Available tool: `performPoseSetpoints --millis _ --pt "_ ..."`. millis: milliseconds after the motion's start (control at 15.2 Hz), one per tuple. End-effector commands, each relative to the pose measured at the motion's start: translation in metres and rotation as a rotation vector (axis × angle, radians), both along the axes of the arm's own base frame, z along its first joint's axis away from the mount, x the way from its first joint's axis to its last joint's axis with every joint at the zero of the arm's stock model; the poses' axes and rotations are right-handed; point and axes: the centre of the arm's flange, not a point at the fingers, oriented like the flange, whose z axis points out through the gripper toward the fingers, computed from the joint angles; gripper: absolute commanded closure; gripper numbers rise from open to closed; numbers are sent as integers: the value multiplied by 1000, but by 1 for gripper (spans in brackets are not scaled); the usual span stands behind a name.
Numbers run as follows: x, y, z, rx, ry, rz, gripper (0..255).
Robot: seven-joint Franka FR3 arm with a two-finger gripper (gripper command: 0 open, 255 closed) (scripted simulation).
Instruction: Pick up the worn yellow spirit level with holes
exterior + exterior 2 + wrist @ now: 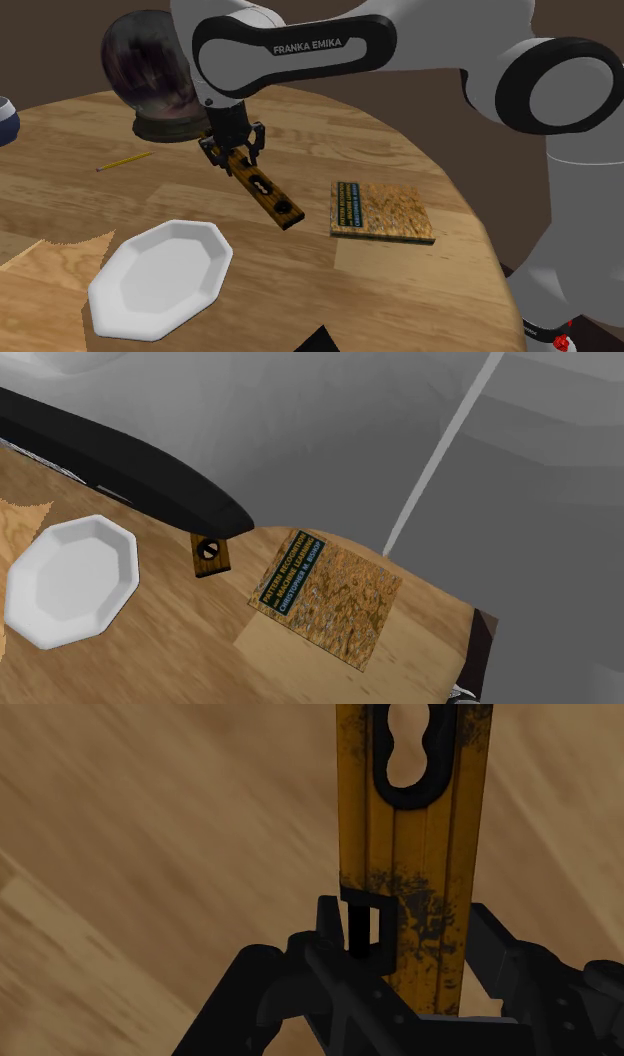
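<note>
1. A round wooden worktop (300, 300) was seen in the shoulder view, its curved edge running down that view's right side, close past a book (382, 210) that was laid flat there
2. Bare wood was seen between the book and a white octagonal plate (160, 275), which was set near the front edge at the shoulder view's lower left, beside a paler brown sheet (40, 262)
3. Farther back, a dark glass dome (152, 80) was stood close to the far edge, a pencil (125, 160) was laid just in front of it, and a blue-and-white bowl (5, 120) was cut off by the shoulder view's left border
4. The end effector (232, 150) was held over the middle of the worktop, just in front of the dome, with its fingers drawn in only partway and clamped on one end of the spirit level (268, 192); in the wrist view the bar was seen clasped between them
5. The spirit level, orange-yellow with dark worn blotches and black-rimmed holes, was stretched away from the fingers toward the book, sloping down to the shoulder view's right, its free end stopped short of the book
6. In the second exterior view that free end was seen between plate and book, touching neither
7. Whether the free end rested on the worktop could not be told
</note>
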Motion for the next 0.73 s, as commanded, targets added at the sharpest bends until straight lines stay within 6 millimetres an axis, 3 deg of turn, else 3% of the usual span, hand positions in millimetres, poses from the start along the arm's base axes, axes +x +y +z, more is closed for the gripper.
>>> performPoseSetpoints --millis 0,660 --pt "0 0 10 0 0 0 255" --pt "0 0 63 0 0 0 255"
